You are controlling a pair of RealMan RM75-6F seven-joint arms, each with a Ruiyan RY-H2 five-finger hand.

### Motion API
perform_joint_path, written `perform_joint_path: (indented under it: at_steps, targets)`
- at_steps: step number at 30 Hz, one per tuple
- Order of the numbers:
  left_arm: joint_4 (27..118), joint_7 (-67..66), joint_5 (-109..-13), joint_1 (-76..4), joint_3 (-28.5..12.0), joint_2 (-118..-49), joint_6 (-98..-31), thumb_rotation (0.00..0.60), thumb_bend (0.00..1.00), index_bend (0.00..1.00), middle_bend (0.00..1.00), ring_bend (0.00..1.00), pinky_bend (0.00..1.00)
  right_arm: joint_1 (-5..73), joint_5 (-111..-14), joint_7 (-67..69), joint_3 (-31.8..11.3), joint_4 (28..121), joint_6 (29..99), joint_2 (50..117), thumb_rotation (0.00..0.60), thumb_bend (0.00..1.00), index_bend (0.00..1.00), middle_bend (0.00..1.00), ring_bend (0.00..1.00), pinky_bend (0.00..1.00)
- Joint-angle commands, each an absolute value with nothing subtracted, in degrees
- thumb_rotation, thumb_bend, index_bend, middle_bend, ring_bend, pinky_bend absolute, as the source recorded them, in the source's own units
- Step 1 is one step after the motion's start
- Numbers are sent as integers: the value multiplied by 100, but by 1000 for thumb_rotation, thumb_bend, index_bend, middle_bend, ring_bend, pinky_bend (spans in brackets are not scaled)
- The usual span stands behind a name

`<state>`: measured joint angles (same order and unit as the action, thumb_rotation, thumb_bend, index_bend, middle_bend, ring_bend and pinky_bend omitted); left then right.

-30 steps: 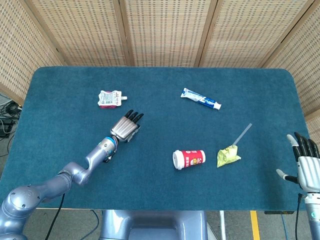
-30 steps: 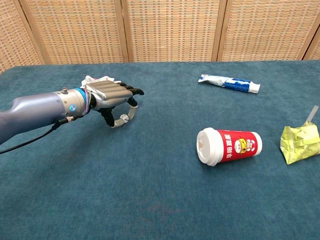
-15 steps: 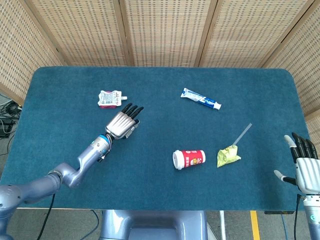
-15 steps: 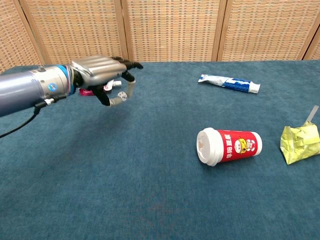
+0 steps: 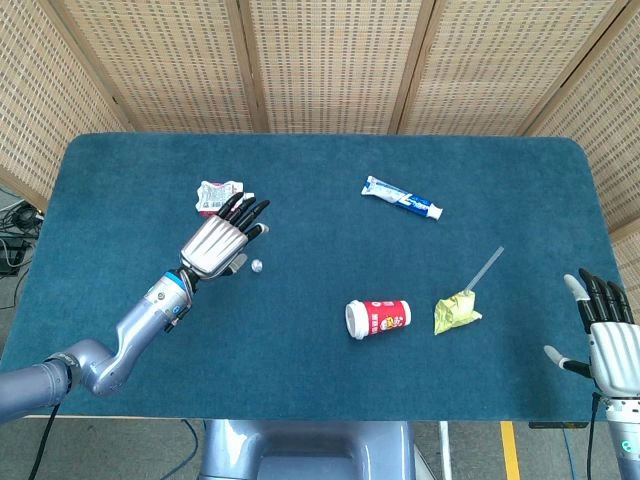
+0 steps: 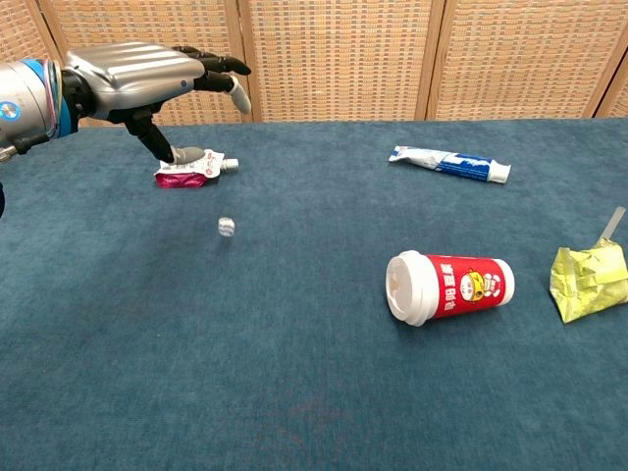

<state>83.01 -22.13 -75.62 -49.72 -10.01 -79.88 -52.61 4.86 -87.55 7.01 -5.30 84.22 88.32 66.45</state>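
Left hand (image 6: 147,83) has risen off the table (image 5: 320,390) over the last second and now hovers high above the small pouch (image 6: 191,168), fingers (image 5: 245,208) spread, holding nothing. A second ago it sat low, just short of the pouch; now, in the head view, its fingertips overlap the pouch's near edge. Reads as a dice picked up, lifted and just let go.

A tiny white dice (image 6: 226,227), held in the left hand until just now, is dropping or rolling just nearer than the pouch.

Pouch lies flat at the left rear of the table. Long axis runs roughly left to right; its white cap points right, toward the toothpaste tube (image 5: 402,198).

Right hand (image 5: 606,335) hangs high at the table's right near edge, fingers apart, empty, well clear of everything.

Red cup (image 6: 449,287) lies on its side, lid facing left; crumpled yellow carton (image 6: 587,279) with straw beside it.
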Motion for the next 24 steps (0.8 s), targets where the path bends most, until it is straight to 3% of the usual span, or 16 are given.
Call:
perform_joint_path:
  at_steps: [1, 12, 16, 24]
  targets:
    - [8391, -2318, -7468, -4959, -997, -7938, -5253, 600, 305, 157, 0, 0, 14, 484, -8771, 697, -520, 8433, 8836, 6640, 600, 0, 0, 0, 0, 0]
    - [8607, -2231, -7473, -4747, -942, -7922, -5649, 600, 299, 150, 0, 0, 13, 484, -8774, 688, -505, 8446, 8812, 6631, 600, 0, 0, 0, 0, 0]
    - [8744, -2072, -7708, -4410, -833, -7920, -6246, 600, 284, 101, 0, 0, 7, 491, -8749, 647, -491, 8448, 8757, 6632, 600, 0, 0, 0, 0, 0]
    - [9139, -2114, -8013, -3272, -377, -7794, -7808, 600, 92, 0, 0, 0, 0, 513, -8681, 368, -472, 8439, 8645, 6663, 600, 0, 0, 0, 0, 0]
